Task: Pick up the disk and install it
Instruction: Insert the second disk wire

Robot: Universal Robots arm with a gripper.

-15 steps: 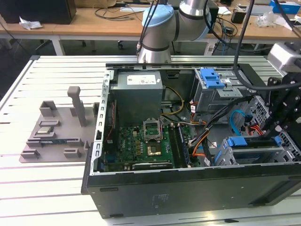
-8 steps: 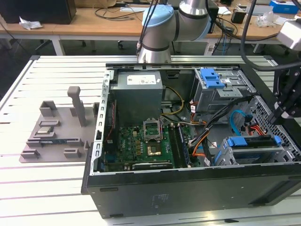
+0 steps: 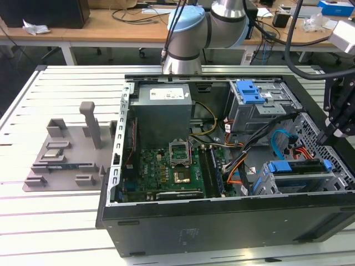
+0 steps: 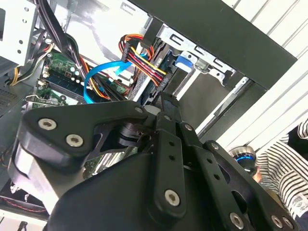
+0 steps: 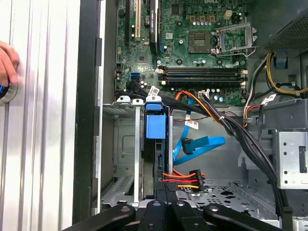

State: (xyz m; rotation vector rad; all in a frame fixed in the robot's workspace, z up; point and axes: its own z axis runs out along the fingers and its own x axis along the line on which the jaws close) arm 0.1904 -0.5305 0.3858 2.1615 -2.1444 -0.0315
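The disk [image 3: 297, 169] lies in the metal drive cage at the front corner of the open computer case [image 3: 222, 221], on the exterior view's right, its blue carrier showing at both ends. In the first wrist view I look along it edge-on, with the carrier's blue tab [image 5: 155, 126] at the far end. My gripper [image 3: 328, 133] hangs over the case's wall, just above and beside the disk's near end. In the second wrist view the gripper [image 4: 165, 98] looks shut with nothing in it, its tip pointing at the cage and the blue carrier end [image 4: 183, 61].
A blue SATA cable [image 5: 202, 144] and a red-orange power plug [image 5: 187, 175] lie beside the cage. A second cage with a blue latch [image 3: 249, 91] sits further back. A grey fixture [image 3: 66, 155] lies outside the case. A person's hand [image 5: 5, 62] rests beside the case.
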